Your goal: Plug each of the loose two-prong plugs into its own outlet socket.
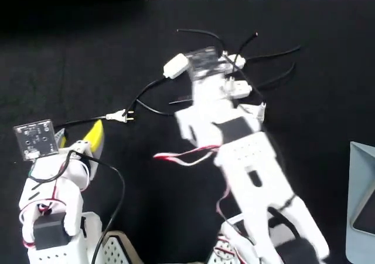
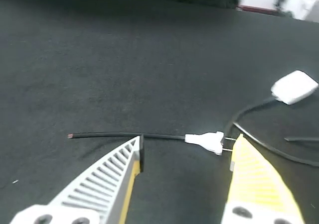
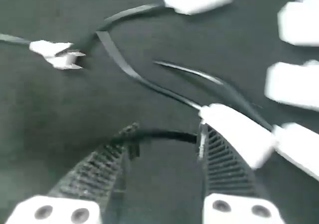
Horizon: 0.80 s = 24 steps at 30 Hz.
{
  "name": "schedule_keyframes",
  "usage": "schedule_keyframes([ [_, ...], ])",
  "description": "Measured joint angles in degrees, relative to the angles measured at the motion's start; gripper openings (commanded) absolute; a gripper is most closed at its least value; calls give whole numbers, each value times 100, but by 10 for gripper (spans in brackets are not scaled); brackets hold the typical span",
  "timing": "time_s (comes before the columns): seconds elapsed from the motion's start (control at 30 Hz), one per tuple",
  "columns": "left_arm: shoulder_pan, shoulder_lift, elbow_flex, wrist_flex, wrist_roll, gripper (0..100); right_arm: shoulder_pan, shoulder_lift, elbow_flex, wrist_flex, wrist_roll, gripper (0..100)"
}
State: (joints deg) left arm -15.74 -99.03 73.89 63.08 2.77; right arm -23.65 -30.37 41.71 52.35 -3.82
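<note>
Bench: black cloth strewn with cables.
Left end effector: spread wide, gripping nothing; the loose plug lies between its fingers.
Right end effector: spread, straddling a black cable.
Plug axis: flat, in line with its cable, prongs toward the yellow finger.
Progress: judged early; this plug is unplugged.

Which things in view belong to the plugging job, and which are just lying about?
Job in hand:
- two-prong plug, lying between the fingers of the open left gripper
- white socket block
- white plug and socket pieces by the open right gripper

Lying about:
- grey container at the table's right edge
- perforated plate by the left arm's base
</note>
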Motion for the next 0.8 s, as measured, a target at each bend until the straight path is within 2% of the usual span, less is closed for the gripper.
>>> schedule_keyframes([
  [0.13,-440,0,0,0,70,288,-800,756,-193,-615,440,184],
  [0.27,-738,0,0,0,264,288,-1196,1785,-651,-1292,835,185],
  [0.53,-862,9,0,0,413,288,-1538,3886,-2259,-1495,1521,185],
  [0.8,-862,9,0,0,448,288,-1802,5029,-3279,-1503,2057,185],
])
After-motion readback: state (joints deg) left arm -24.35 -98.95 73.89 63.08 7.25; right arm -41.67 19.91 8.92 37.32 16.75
